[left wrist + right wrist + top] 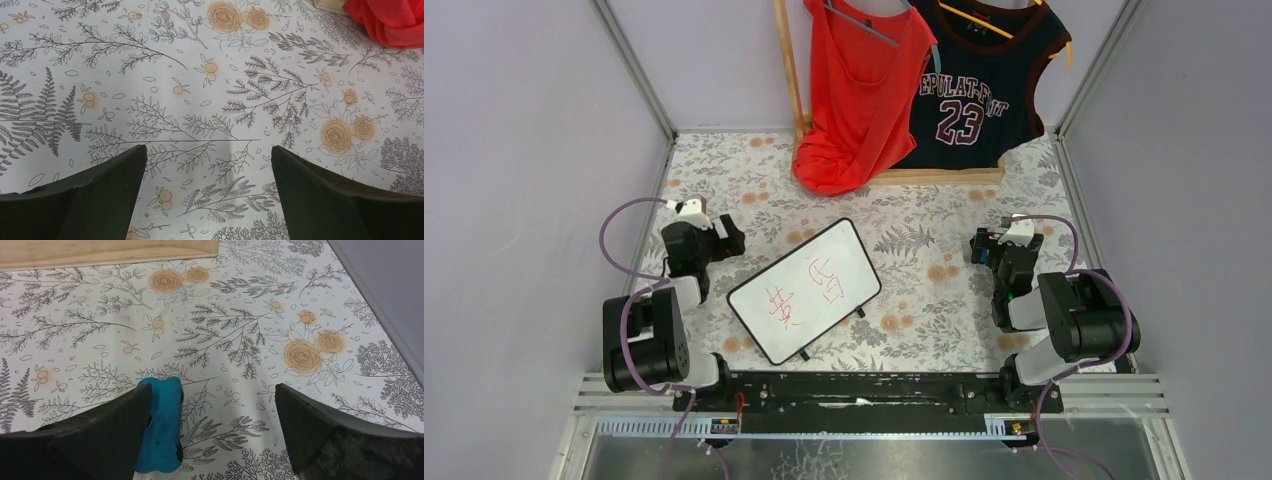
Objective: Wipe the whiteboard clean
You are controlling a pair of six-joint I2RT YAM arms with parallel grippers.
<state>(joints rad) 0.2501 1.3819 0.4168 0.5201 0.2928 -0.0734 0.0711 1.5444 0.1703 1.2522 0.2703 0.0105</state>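
Whiteboard (804, 290) mid-table, red marks on it; both grippers wide open, empty.
Top view: board lies flat on the floral cloth (924, 250), long edge running 8 to 2 o'clock, two red characters (809, 290) across its face. Left gripper (209, 152) sits at 10 o'clock of the board, near its corner, not touching; jaws fully spread, only cloth between them. Right gripper (212, 390) sits at 3 o'clock of the board, well apart; jaws fully spread, nothing held. Blue pad (160, 425) lies on the cloth at 7 o'clock in the right wrist view, just beside the left finger, partly hidden by it; contact unclear. Red shirt (859, 90) and dark jersey (979, 80) hang at 12 o'clock.
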